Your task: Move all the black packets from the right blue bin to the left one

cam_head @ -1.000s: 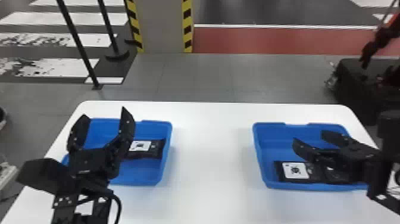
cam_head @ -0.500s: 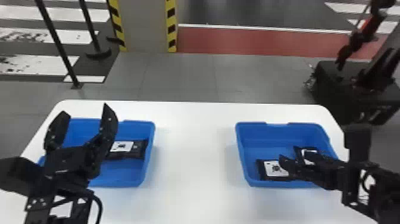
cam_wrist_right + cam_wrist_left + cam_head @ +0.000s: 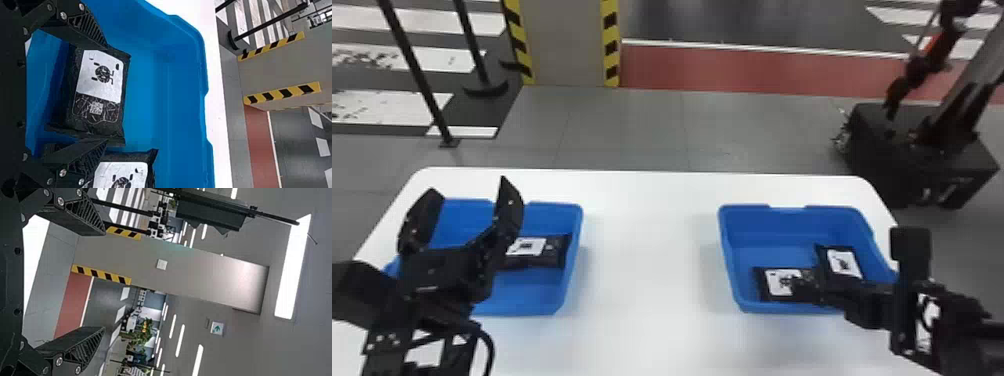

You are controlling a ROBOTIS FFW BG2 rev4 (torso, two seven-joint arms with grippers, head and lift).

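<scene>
At the left, my left gripper (image 3: 469, 191) stands open above the left blue bin (image 3: 574, 225); a black packet (image 3: 529, 249) lies inside. The left wrist view has this gripper (image 3: 104, 281) with its fingers wide apart and nothing between them. My right gripper (image 3: 804, 289) is low in the right blue bin (image 3: 797, 222), over a black packet (image 3: 777, 283) with a white label; a second packet (image 3: 843, 262) lies beside it. In the right wrist view my right gripper (image 3: 106, 94) is open, its fingers at opposite ends of one packet (image 3: 100, 80); another packet (image 3: 125, 172) lies past the lower finger.
Both bins rest on a white table (image 3: 652, 250), with a wide stretch of tabletop between them. Beyond its far edge are a striped pillar (image 3: 562, 45), black posts (image 3: 422, 75) and a dark machine base (image 3: 917, 150) on the floor.
The head view has swung to the right, shifting the scene leftward. My right gripper has turned and dropped lower in the right bin, uncovering the second packet there. The left gripper looks unchanged.
</scene>
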